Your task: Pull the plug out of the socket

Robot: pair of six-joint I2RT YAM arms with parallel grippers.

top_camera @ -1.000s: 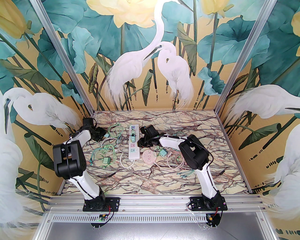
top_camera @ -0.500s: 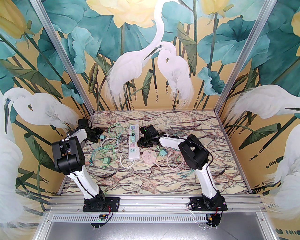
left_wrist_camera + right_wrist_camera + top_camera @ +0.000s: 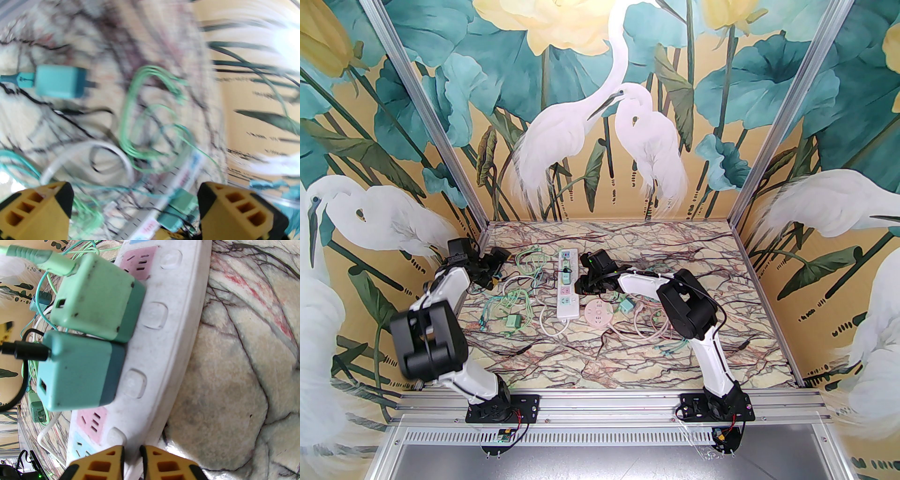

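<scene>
Green square plastic plugs sit in the long white plastic socket strip toward the marble table's back edge, the left gripper wide open and empty, the right gripper shut beside the strip, so pulling might drag the strip.

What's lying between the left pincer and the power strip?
Top view: tangled green cables and a white cord loop between left pincer and power strip.

Three walls carry a mural of white egrets, teal lotus leaves and pale yellow blossoms on an ochre ground. Aluminium posts mark the rear corners. The desk surface is veined marble-pattern. Lighting is bright and even.
</scene>
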